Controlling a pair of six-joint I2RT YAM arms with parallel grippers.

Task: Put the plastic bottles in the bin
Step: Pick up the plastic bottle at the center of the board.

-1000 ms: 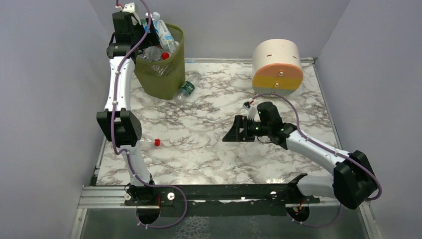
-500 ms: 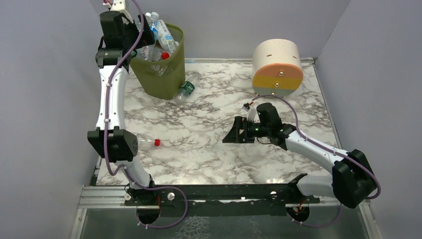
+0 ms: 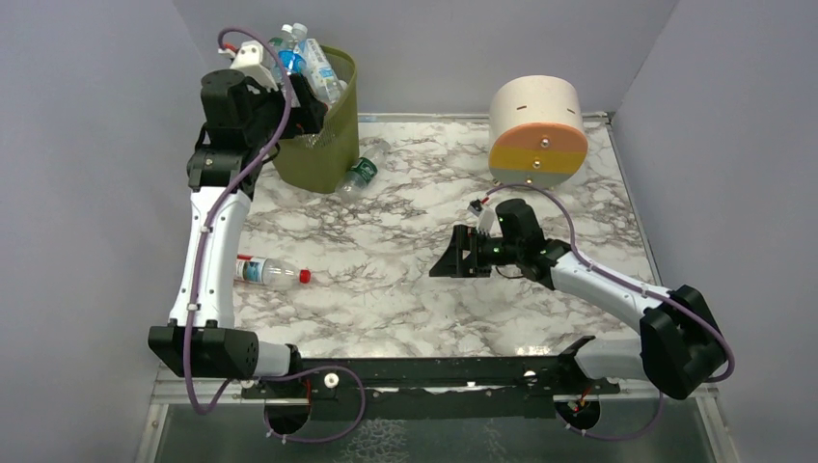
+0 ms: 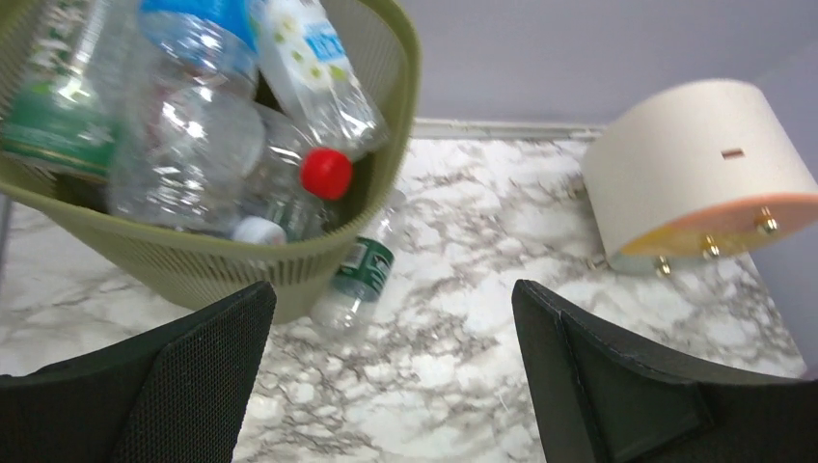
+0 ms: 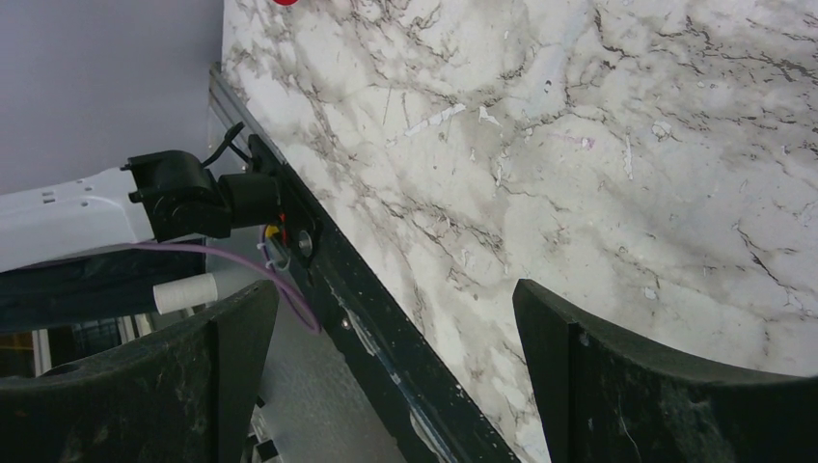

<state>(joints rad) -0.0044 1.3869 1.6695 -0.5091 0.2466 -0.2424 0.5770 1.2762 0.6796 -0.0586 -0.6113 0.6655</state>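
The olive-green mesh bin (image 3: pixel 326 159) stands at the far left and holds several plastic bottles (image 3: pixel 313 60); in the left wrist view the bin (image 4: pixel 203 265) shows them with green, blue and white labels and a red cap (image 4: pixel 325 173). A green-labelled bottle (image 3: pixel 363 170) lies against the bin's right foot, also in the left wrist view (image 4: pixel 363 275). A red-capped bottle (image 3: pixel 268 272) lies near the left edge. My left gripper (image 3: pixel 307 114) is open and empty above the bin's near rim (image 4: pixel 391 294). My right gripper (image 3: pixel 451 260) is open and empty over mid-table (image 5: pixel 391 294).
A cream cylinder with orange, yellow and grey bands (image 3: pixel 537 130) lies on its side at the far right, also in the left wrist view (image 4: pixel 690 174). Grey walls close the left, back and right sides. A black rail (image 3: pixel 434 371) runs along the near edge.
My left arm has folded back, its elbow dropping to the near edge, and its gripper has shifted right over the bin's near rim. The red-capped bottle now shows more fully. The right arm has not moved.
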